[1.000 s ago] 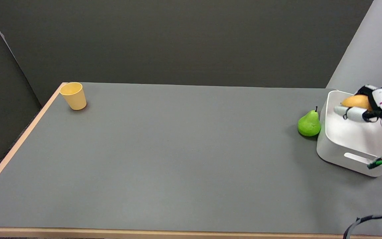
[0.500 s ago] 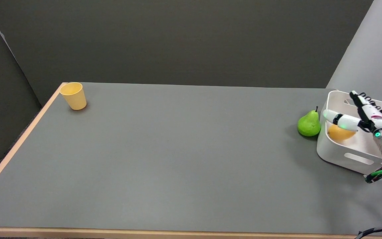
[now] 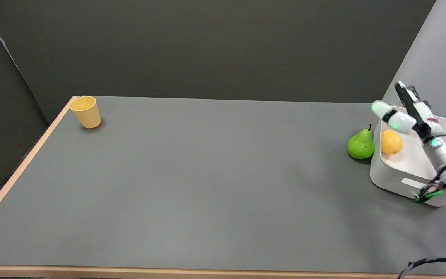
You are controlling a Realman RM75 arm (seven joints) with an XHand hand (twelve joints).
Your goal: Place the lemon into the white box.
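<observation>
The lemon (image 3: 391,142) lay inside the white box (image 3: 391,179), against its nine-o'clock wall, resting free because nothing gripped it. My right hand (image 3: 410,110) hung above the box toward its twelve-o'clock rim, fingers spread and holding nothing, which I judged left the placing done. A green pear (image 3: 361,145) stood just outside the box at nine o'clock, and a yellow cup (image 3: 86,112) sat well apart at the table's (image 3: 192,182) ten-o'clock corner.

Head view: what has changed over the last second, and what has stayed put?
The right hand let go of the lemon, which now lies inside the white box by its left wall. The hand then rose above the box, fingers apart and holding nothing. The green pear, the yellow cup and the box did not move.
</observation>
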